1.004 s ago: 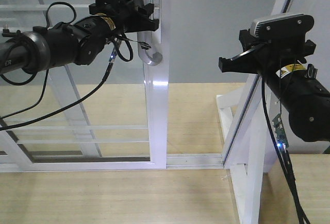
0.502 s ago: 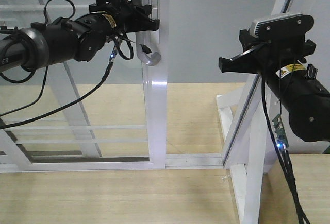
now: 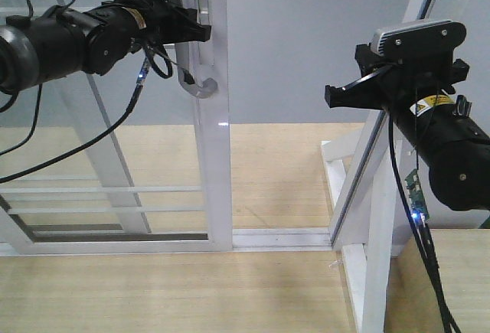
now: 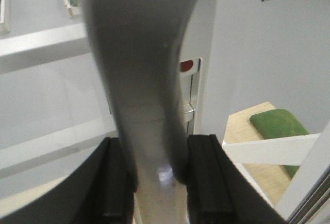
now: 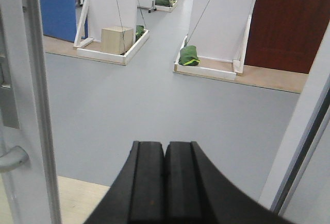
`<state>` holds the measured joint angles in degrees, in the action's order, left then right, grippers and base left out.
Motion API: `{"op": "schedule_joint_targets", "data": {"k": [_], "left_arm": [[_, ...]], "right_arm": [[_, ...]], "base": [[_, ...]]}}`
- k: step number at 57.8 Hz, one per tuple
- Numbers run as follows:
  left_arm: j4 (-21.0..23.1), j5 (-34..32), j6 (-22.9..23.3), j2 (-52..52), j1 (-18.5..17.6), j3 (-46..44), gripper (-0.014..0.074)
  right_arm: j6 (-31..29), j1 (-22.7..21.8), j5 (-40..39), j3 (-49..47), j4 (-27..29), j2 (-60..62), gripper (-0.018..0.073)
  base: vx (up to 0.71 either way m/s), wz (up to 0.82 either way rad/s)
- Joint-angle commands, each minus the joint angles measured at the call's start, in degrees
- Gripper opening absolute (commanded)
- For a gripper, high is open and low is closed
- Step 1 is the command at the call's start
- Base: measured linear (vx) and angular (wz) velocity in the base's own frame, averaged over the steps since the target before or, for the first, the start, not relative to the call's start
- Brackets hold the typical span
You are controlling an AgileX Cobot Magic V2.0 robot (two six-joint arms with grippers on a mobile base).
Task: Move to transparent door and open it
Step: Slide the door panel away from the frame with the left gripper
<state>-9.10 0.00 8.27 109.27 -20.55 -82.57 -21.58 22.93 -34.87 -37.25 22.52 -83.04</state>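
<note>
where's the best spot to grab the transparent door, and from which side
Grip the curved grey pull handle on its upright shaft, above the hooked lower end, coming from the front with one finger each side. The shaft stands off the white frame of the transparent door, leaving finger room; the left gripper holds it this way.

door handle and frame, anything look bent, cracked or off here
Nothing stands out. The left gripper is shut squarely on the curved grey handle, the transparent door stands straight with no visible cracks, and the right gripper is shut and empty, apart from it.
</note>
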Motion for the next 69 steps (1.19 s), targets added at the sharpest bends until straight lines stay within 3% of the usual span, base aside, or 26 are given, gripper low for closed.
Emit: {"op": "schedule_joint_targets", "data": {"k": [1, 36, 69], "left_arm": [[0.2, -1.6, -0.4, -5.3, 1.6, -1.4, -0.0006], [-1.6, 6.3, -0.5, -9.8, 9.8, -1.4, -0.0006], [-2.2, 9.7, -0.5, -13.7, 16.7, -1.4, -0.0006]], "right_arm": [[-0.3, -0.3, -4.8, -1.4, -0.9, 2.1, -0.0009], [-0.1, -0.3, -5.0, -1.4, -0.9, 2.1, -0.0009], [0.0, -0.3, -4.8, -1.4, -1.1, 2.1, -0.0009]], "base": [[0.0, 0.0], [0.0, 0.0], [0.0, 0.0]]}}
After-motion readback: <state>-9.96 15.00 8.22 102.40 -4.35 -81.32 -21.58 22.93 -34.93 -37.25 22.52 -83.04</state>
